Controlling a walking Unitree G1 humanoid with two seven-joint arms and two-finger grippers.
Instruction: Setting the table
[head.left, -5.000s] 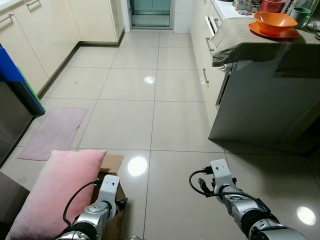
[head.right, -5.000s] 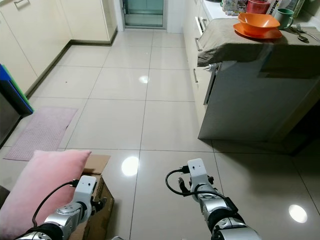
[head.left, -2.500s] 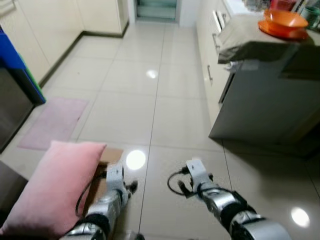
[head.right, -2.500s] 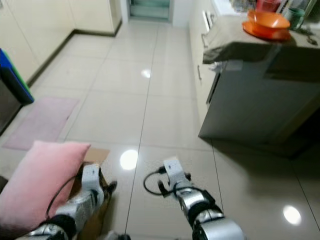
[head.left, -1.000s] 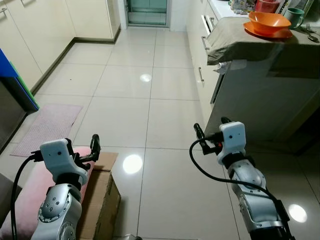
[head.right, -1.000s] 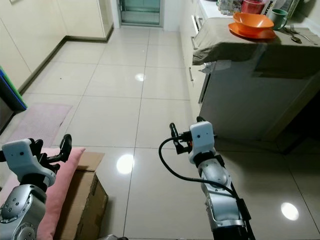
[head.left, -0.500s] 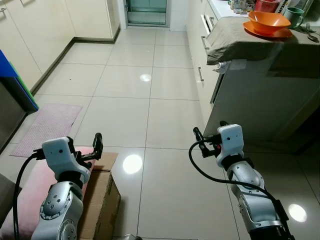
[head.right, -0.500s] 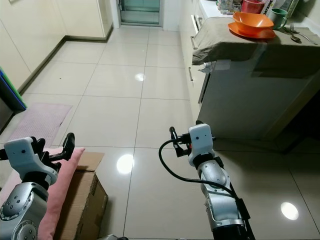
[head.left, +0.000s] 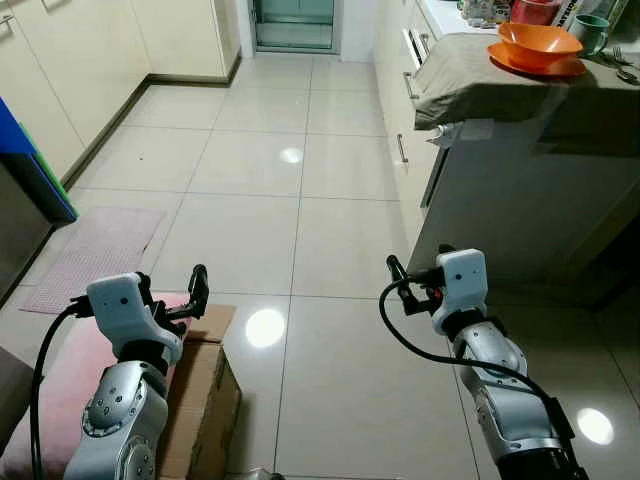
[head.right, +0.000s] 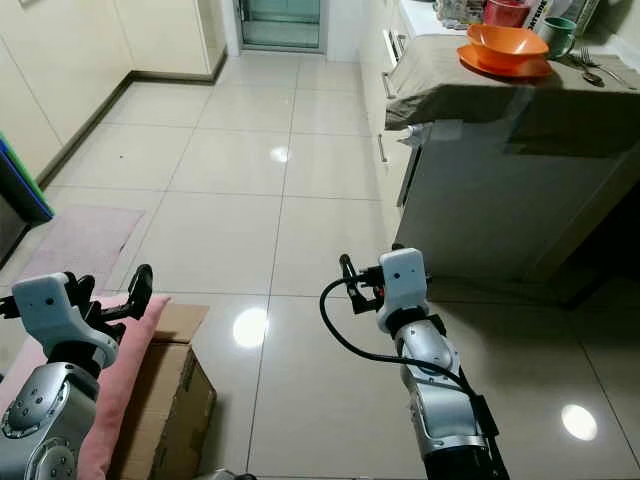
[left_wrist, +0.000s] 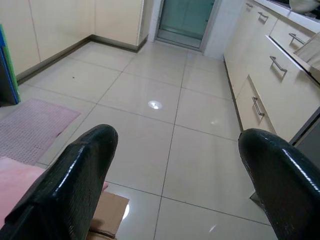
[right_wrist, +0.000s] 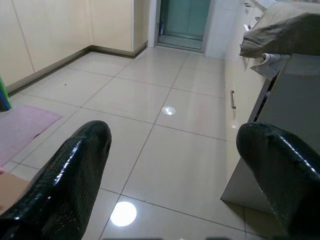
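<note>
An orange bowl (head.left: 539, 42) sits on an orange plate (head.left: 530, 67) on a cloth-covered counter (head.left: 470, 80) at the far right. Beside them stand a green mug (head.left: 598, 30) and a red container (head.left: 535, 11), with cutlery (head.right: 590, 68) lying at the counter's edge. My left gripper (head.left: 170, 293) is raised low on the left, above the cushion, and is open with nothing held. My right gripper (head.left: 418, 262) hovers over the floor in front of the counter's base, also open and holding nothing. Between each pair of fingers (left_wrist: 75, 175) (right_wrist: 272, 165) the wrist views show bare floor.
A pink cushion (head.left: 45, 395) leans on a cardboard box (head.left: 205, 385) by my left arm. A pink mat (head.left: 95, 250) and a blue board (head.left: 30, 160) lie along the left wall. Drawers with handles (head.left: 405, 90) line the right; a glass door (head.left: 295, 20) closes the far end.
Both arms rose from hanging low to reaching forward, and the view shifted as I moved. In the last half second almost nothing has moved.
</note>
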